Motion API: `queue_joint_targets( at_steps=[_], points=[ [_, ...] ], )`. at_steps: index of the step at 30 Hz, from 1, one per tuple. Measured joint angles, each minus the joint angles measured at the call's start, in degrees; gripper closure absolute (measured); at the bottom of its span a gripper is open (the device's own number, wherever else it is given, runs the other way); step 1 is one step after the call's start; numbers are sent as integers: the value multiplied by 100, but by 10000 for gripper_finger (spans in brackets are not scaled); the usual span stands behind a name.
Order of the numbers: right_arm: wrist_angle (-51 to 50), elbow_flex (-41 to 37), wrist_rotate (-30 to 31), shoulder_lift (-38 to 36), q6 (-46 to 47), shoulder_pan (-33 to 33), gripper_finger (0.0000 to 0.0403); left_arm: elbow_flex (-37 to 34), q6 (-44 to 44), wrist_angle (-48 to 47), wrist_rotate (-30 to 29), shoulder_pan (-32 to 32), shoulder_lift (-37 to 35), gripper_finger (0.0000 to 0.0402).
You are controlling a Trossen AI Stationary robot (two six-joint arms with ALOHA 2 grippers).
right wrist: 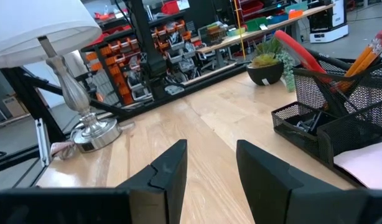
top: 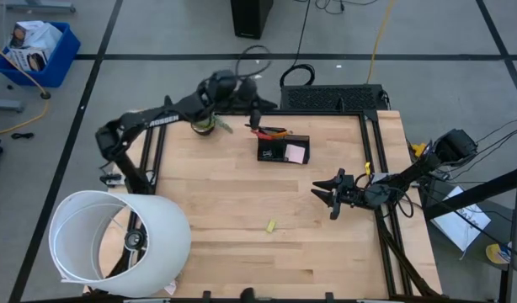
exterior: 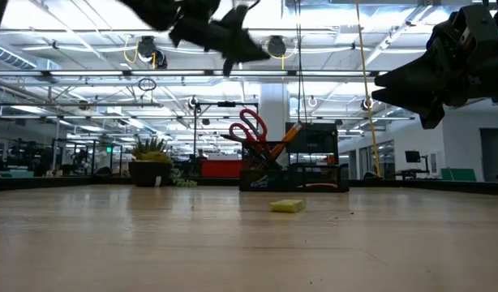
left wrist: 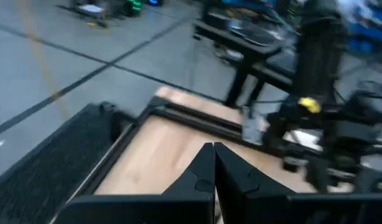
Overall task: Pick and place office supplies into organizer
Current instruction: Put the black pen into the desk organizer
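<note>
- Left gripper [top: 254,108] hangs above the table's far edge, fingers [left wrist: 206,168] clenched together, empty
- Right gripper [top: 328,195] hovers at the right side, fingers [right wrist: 169,171] parted, grasping nothing
- Black mesh desk organizer [top: 283,147] sits far-centre; red-handled scissors [exterior: 251,126], orange pencils [right wrist: 367,53] stand inside; square pink sticky-note pad [top: 295,153] lies in it
- Tiny yellow-green piece [top: 271,225] lies on the wooden table [top: 225,252], nearer than the organizer

Small black wire-mesh desk organizer [top: 283,149] near the table's far edge, red-handled scissors [exterior: 251,126] and orange pencils [right wrist: 367,55] standing tilted in its taller compartment, square pink sticky-note pad [top: 295,153] flat in the lower one, tiny yellow-green piece [top: 271,225] alone on the bare wood, well apart.
</note>
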Motion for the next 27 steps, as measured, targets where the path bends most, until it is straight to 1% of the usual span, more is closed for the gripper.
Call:
queue_joint_targets(
  at_steps=[3,6,8,10,12,14,17,20,23,27],
  points=[
    [1,0,0,-1,0,1,271,-1073,-424,948,-231,79,-347,400],
    [1,0,0,-2,0,0,271,-1984,-1269,1838,-800,130,-624,400],
    [1,0,0,-1,0,0,271,-2538,-1788,2360,-1132,167,-649,401],
    [0,0,0,0,0,1,271,-2944,-2031,2754,-1286,191,-626,401],
    [2,0,0,-2,0,1,271,-3179,-2389,2970,-1384,200,-653,401],
    [0,0,0,0,0,1,271,-3404,-2893,2951,-1712,182,-663,401],
    [-1,0,0,0,0,-1,271,-3644,-3136,2894,-2076,173,-631,401],
    [0,0,0,0,0,1,271,-3769,-3560,3020,-2148,187,-663,401],
    [0,0,0,0,0,1,271,-3971,-4247,2886,-2262,269,-635,401],
    [0,0,0,0,0,-1,271,-4064,-4845,2606,-2316,309,-655,401]
  ],
)
